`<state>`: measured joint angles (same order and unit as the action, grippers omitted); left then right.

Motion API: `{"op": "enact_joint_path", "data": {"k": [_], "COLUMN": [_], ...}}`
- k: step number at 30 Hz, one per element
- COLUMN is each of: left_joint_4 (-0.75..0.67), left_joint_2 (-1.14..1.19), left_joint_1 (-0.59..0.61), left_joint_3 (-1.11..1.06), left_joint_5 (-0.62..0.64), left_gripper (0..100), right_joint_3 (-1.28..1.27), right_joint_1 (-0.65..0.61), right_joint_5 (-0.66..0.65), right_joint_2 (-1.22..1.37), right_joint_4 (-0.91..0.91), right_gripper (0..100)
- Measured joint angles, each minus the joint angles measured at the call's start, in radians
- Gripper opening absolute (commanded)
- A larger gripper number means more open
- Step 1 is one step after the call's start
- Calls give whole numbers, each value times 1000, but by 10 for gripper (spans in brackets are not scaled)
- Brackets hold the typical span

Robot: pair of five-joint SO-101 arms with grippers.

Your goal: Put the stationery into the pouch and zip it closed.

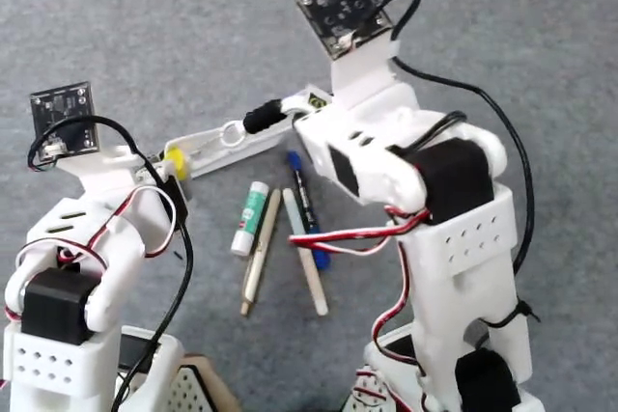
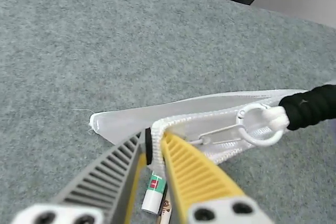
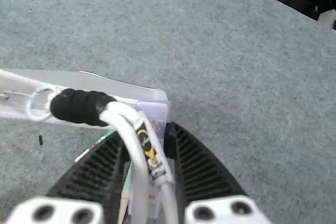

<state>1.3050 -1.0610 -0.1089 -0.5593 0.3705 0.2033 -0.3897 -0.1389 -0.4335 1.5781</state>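
1. Pouch. The high view shows me the pouch (image 1: pixel 208 146) on the grey table (image 1: pixel 145 36), stretched between the two arms. Its left end lies nearer and its right end farther.

2. Left gripper (image 1: pixel 175 163). In the high view it sits at the pouch's left end. The left wrist view (image 2: pixel 151 142) adds the grip detail: the yellow finger (image 2: pixel 184 166) and the grey finger (image 2: pixel 113 163) are pressed together on the edge of the pouch (image 2: pixel 210 111).

3. Right gripper (image 1: pixel 307 108). In the high view it sits at the right end, partly under the arm. In the right wrist view (image 3: pixel 149 136) I see its black fingers (image 3: pixel 194 156) pinching the white cord of the zip pull, with the pouch's end behind it.

4. Zip. A ring (image 1: pixel 232 132) lies on the pouch, joined to a black sleeve (image 1: pixel 261 116). Both wrist views show this pair close up (image 2: pixel 257 125) (image 3: pixel 79 106).

5. Stationery. All four items lie on the table outside the pouch, just near of it:
- the glue stick (image 1: pixel 249 219)
- the pencil (image 1: pixel 259 253) beside it
- the blue marker (image 1: pixel 307 207)
- the white pen (image 1: pixel 307 258) against the marker

The left wrist view shows the glue stick (image 2: pixel 153 195) between its fingers, below the pouch edge.
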Motion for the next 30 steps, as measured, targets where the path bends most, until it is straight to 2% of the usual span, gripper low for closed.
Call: {"op": "enact_joint_path", "data": {"k": [14, 30], "left_joint_4": [0, 0], "left_joint_2": [0, 0], "left_joint_1": [0, 0], "left_joint_3": [0, 0], "left_joint_5": [0, 0], "left_gripper": [29, 29], "right_joint_3": [0, 0], "right_joint_1": [180, 304], "right_joint_5": [0, 0], "right_joint_2": [0, 0], "right_joint_4": [0, 0], "right_gripper": [12, 12]}}
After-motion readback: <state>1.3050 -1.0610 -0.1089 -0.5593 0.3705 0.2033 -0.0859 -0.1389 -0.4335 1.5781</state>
